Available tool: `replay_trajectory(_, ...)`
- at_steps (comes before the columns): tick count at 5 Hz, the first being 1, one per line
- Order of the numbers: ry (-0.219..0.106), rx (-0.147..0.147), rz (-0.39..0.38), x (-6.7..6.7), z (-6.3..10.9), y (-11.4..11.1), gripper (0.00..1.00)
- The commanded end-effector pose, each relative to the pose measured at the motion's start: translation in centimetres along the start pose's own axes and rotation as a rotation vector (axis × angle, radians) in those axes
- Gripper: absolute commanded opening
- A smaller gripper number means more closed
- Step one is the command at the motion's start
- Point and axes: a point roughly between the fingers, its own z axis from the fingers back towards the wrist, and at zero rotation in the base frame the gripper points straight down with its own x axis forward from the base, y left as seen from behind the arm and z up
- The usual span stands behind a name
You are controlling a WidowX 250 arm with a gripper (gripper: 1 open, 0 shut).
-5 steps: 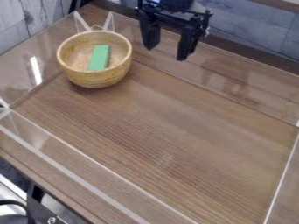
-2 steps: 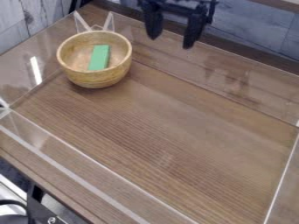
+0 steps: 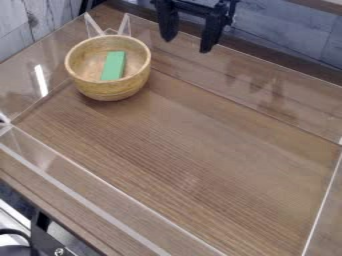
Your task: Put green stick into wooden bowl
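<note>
Camera view shows the black two-fingered pincer (image 3: 190, 38) at about 12 o'clock of the picture, released, its fingers apart and pointing down, grasping nothing. At about 8 o'clock from it, well apart, stands the round light tan wooden bowl (image 3: 94, 88) on the brown wooden table (image 3: 201, 150). The short flat bright green stick (image 3: 112, 65) lies inside this bowl. I judge the task done; the arm should only retreat upward, clear of the bowl.

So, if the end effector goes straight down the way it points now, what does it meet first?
Probably the bare wooden table. The open end effector hangs to the right of the wooden bowl, though depth is unclear from this one view.
</note>
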Motion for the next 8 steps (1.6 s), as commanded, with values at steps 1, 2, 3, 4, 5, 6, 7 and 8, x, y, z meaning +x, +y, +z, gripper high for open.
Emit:
replay_trajectory(1, -0.041, 0.0, -0.027, -0.2, 1.1, -0.1, 1.0)
replay_trajectory(2, -0.025, -0.008, -0.046, -0.9, 0.8, -0.5, 1.0)
replay_trajectory(3, -0.031, -0.011, -0.049, -1.1, 2.2, -1.0, 1.0)
replay_trajectory(4, -0.038, -0.019, -0.047, -1.1, 3.4, -1.3, 1.0)
replay_trajectory(5, -0.027, -0.02, -0.044, -1.5, 2.3, -2.1, 1.0)
replay_trajectory(6, -0.018, -0.016, -0.034, -2.0, 1.3, -2.3, 1.0)
replay_trajectory(7, -0.036, -0.019, 0.002, -2.0, 1.6, -0.9, 1.0)
replay_trajectory(8, -0.046, -0.024, 0.033, -1.8, 1.2, 0.4, 1.0)
